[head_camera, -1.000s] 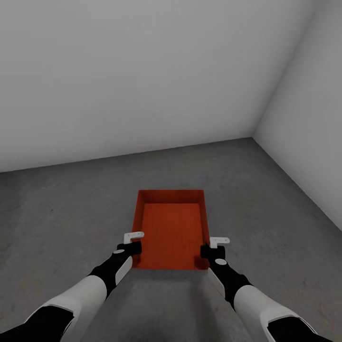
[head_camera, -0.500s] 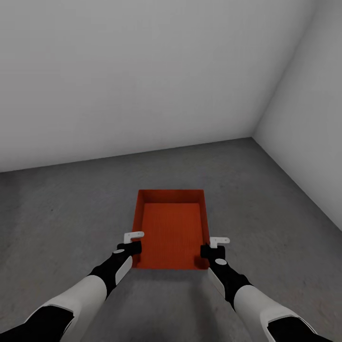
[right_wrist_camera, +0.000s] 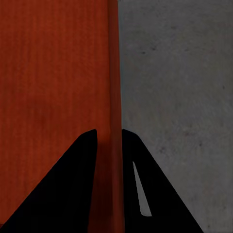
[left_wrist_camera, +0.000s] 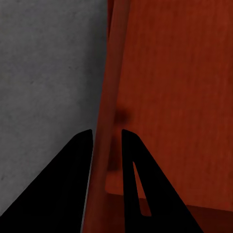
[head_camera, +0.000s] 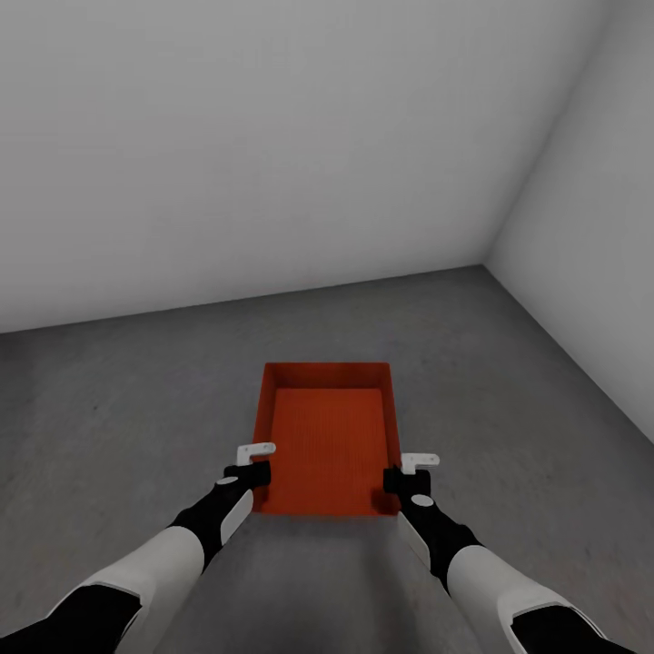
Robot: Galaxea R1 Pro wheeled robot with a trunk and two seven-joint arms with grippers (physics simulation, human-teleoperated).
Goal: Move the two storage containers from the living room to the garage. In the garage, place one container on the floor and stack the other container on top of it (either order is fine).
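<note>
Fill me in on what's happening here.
The robot holds one red-orange storage container by both side walls: the left gripper is clamped on its left wall, the right gripper on its right wall. The open box is empty, low over the grey concrete floor near a white-walled corner.

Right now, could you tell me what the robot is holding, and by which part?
One storage container, held two-handed: the left pincer straddles its left side wall and the right pincer its right side wall, both near the end closest to the robot.

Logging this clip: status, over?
Left gripper shut on container left wall. Right gripper shut on right wall. Container over garage floor. No second container visible.
</note>
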